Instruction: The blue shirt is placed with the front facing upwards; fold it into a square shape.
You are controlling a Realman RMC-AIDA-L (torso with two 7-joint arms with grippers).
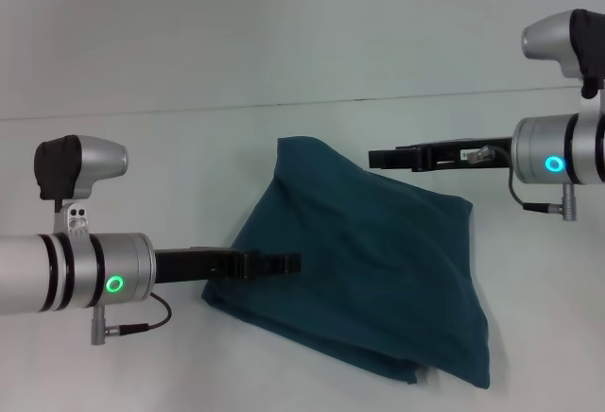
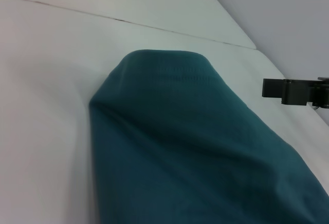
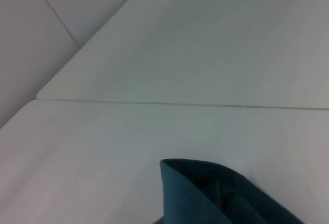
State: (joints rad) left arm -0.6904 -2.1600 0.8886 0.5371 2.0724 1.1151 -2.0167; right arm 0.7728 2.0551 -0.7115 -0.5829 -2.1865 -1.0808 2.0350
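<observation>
Grippers — left gripper [image 1: 288, 263], right gripper [image 1: 378, 159]; finger state of both: cannot tell.
Blue shirt [image 1: 378, 261] — folded bundle on white table [image 1: 189, 53], between them.

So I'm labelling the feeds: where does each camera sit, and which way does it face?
Head: on the robot's head, looking down at the blue shirt, both arms in view.
Left wrist: on the left arm, facing across the shirt toward the right gripper.
Right wrist: on the right arm, facing the table; no arm shows.
All share the shirt.
</observation>
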